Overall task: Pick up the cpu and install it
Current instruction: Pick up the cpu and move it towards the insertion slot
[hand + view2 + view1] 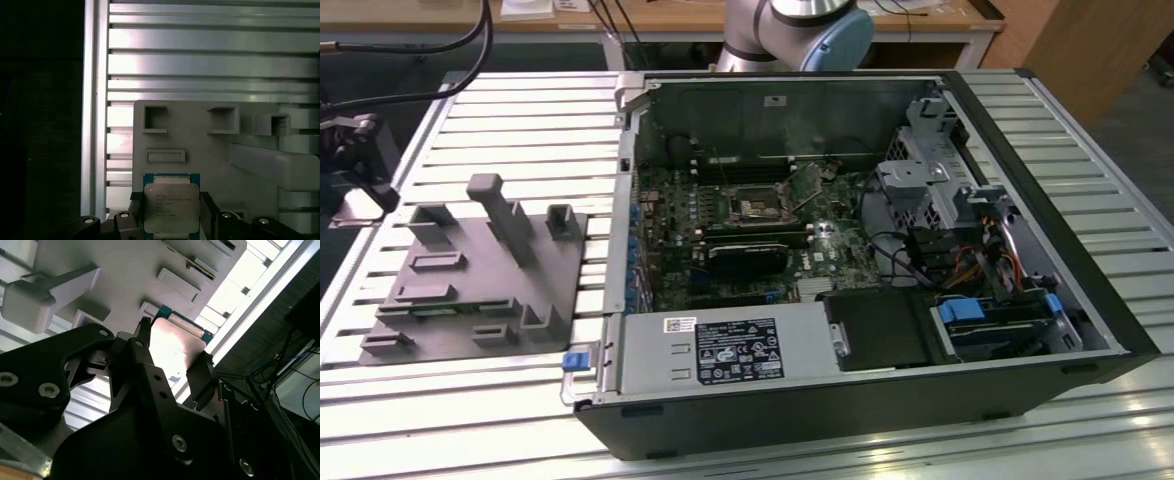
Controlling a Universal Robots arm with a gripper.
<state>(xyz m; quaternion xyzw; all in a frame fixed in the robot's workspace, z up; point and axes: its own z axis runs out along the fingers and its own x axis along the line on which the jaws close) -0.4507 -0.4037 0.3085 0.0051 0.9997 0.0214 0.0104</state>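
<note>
Clearly, the cpu (171, 212) is clamped in the gripper (171, 202). In both wrist views two opposite edges of the chip are met by the dark fingers (207, 212). Its pale metal top is turned toward the wrist, and its green rim shows just past the fingertips. No long axis is offered by the chip, which is close to square. It is held flat, straight ahead of the tool and between its tips.

Beyond the fingertips the grey tray (460, 285) with its upright blocks is seen. The chip is judged to hang clear of that tray rather than to rest in it, though the gap cannot be made certain.

At the exterior view's left the tray is laid on the slatted metal table (507, 110). Toward the exterior view's right, an open computer case (854, 420) is laid on its side. Within it the dark square socket (757, 205) is found on the motherboard (680, 230), well apart from the tool. It is hemmed in by cables (907, 250) and the case walls, so the room there is judged tight.
</note>
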